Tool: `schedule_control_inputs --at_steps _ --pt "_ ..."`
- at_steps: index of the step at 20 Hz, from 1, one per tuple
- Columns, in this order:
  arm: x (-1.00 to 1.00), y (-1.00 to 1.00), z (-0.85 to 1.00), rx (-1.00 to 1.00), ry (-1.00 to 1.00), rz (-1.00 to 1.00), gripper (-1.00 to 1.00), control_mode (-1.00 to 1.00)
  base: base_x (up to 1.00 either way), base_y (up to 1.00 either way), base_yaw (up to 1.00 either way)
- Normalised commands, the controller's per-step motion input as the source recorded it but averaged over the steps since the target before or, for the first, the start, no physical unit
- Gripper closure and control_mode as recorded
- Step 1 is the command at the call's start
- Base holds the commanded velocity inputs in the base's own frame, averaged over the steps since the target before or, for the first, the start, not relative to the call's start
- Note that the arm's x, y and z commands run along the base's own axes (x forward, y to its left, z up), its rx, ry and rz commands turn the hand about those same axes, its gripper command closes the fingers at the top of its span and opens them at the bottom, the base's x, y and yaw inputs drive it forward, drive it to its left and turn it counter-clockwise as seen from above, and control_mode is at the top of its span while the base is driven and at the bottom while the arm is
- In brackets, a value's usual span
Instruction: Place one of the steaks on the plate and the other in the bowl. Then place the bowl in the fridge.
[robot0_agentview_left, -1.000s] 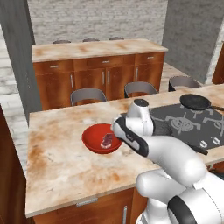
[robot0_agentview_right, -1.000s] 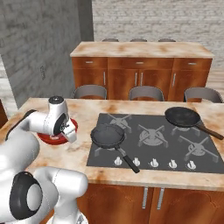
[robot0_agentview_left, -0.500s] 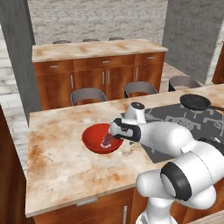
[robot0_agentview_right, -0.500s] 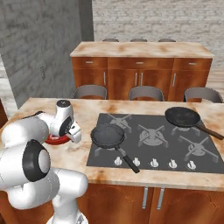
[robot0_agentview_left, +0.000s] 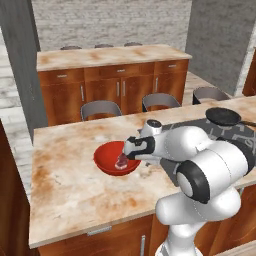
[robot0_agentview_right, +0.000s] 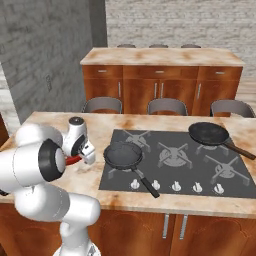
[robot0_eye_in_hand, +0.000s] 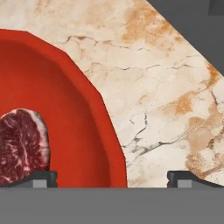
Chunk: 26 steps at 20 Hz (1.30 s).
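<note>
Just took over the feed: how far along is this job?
Done: one marbled raw steak lies in the glossy red bowl. In hand: the open pincer straddles the bowl's rim, one fingertip inside, one over the marble counter. Left: gripping the bowl and carrying it to the fridge.

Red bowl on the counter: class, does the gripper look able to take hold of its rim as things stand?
Probably yes. The gripper is open, its fingertips either side of the bowl rim, one over the bowl near the steak, the other over bare counter. Nothing blocks it.
</note>
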Motion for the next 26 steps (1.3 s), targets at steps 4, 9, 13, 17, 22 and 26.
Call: schedule_control_inputs --at_steps 4,9,13,17,22,26 --pt "0.03 0.03 -0.18 0.00 0.00 0.00 -1.00 -1.00 0.00 0.00 0.00" --pt "0.00 0.01 -0.02 0.00 0.00 0.01 1.00 -1.00 0.00 0.00 0.00" --pt "0.00 0.05 -0.09 0.02 -0.05 0.00 1.00 -1.00 0.00 0.00 0.00" --pt "-0.05 0.39 0.21 0.14 -0.16 -0.10 1.00 -1.00 0.00 0.00 0.00" --pt "-0.28 0.10 0.79 0.19 -0.08 -0.14 1.00 -1.00 0.00 0.00 0.00" --pt "-0.33 -0.35 1.00 0.06 0.00 -0.05 1.00 -1.00 0.00 0.00 0.00"
